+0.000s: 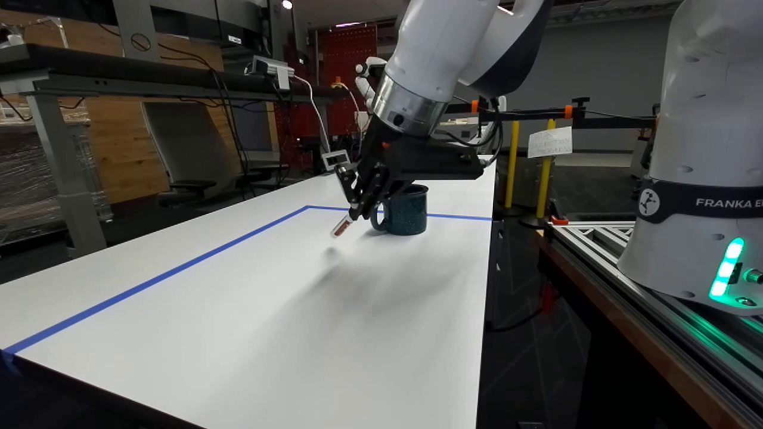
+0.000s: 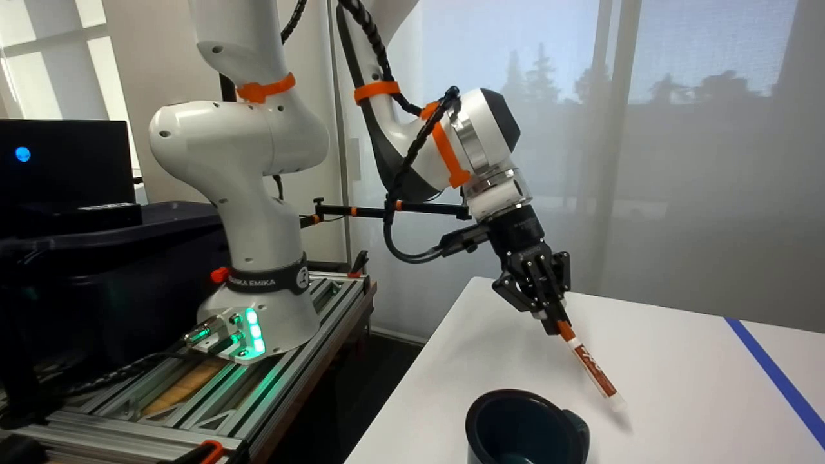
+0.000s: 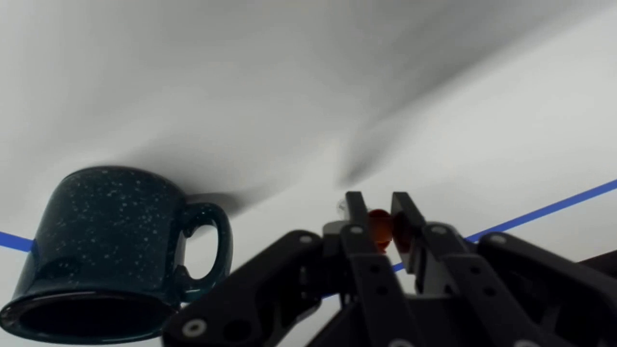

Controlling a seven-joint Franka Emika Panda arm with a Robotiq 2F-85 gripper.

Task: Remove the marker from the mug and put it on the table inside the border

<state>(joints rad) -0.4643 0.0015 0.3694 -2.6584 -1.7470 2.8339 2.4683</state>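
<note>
Pinching the orange end of the brown-labelled marker (image 2: 594, 368), the Robotiq gripper (image 3: 379, 212) holds it slantwise above the white bench (image 1: 387, 345), free end down and pointing away from the robot-side edge. In an exterior view a shadow (image 1: 332, 254) lies apart from that free end, indicating no contact with the surface. The marker is out of the speckled dark-teal mug (image 1: 408, 211) and, as judged, over the area inside the blue tape border (image 1: 173, 271); placement is not yet made. Finding one: release at this height would likely drop the marker onto its free end, and the round barrel could then roll off the robot-side edge, or across the tape toward the opposite long edge. Finding two: lowering at the present tilt would probably land the free end first; because the fingers (image 3: 357, 217) grip one end only, the marker may pivot or slip between them. Finding three: the mug stands near the gripper, just inside the tape's cross run, handle turned toward the fingers; a sideways swing while levelling the marker could catch that handle and push the mug over the tape, toward the end edge beyond.
</note>
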